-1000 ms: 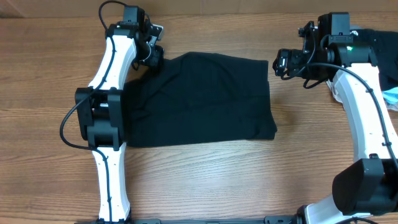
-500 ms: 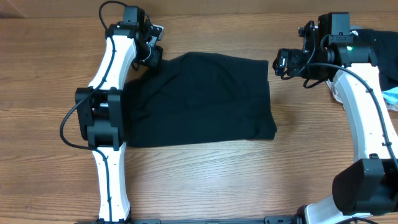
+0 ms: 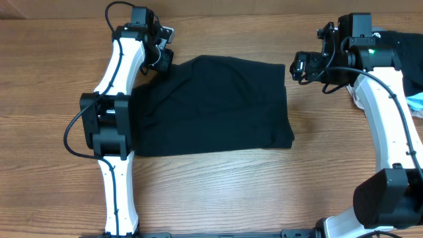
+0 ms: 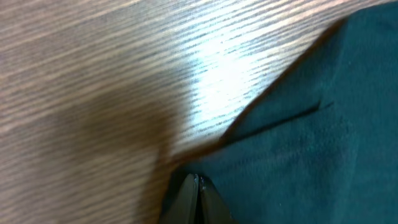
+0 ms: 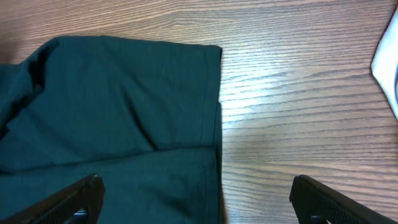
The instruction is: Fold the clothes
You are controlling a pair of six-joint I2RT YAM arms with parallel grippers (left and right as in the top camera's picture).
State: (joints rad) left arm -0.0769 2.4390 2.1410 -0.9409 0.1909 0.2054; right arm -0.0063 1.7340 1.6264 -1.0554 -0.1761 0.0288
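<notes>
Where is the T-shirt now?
Overhead, the T-shirt lies centre, left gripper shut on its far left corner, right gripper open beside its far right corner.

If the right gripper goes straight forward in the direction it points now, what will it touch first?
Probably the black T-shirt, close to its edge beside the bare table: the open right gripper aims at that edge, though depth is uncertain.

Left tool (image 4: 198, 182) now shut, seemingly on T-shirt (image 3: 218, 106) corner.
</notes>
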